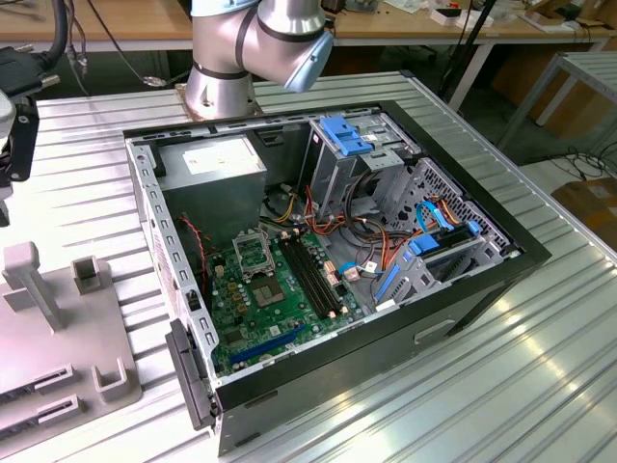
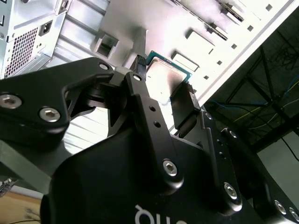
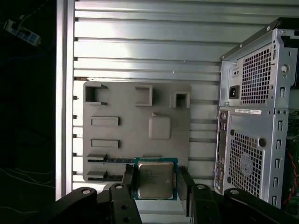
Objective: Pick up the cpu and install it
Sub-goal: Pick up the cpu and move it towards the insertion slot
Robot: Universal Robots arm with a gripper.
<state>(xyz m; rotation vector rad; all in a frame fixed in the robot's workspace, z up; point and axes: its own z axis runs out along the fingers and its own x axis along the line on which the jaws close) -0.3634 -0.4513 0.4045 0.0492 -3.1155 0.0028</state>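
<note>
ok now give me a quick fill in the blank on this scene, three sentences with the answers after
1. In the first wrist view the cpu is clamped between the two ___ of the gripper.
2. The moulded tray behind the cpu is ___ in colour.
3. In the exterior view the motherboard inside the open case is ___ in colour.

Missing words: fingers; grey; green.

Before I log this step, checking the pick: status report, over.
Two fingers shut on cpu. It's aloft over grey tray edge. Alongside: computer case, not touching.
</note>
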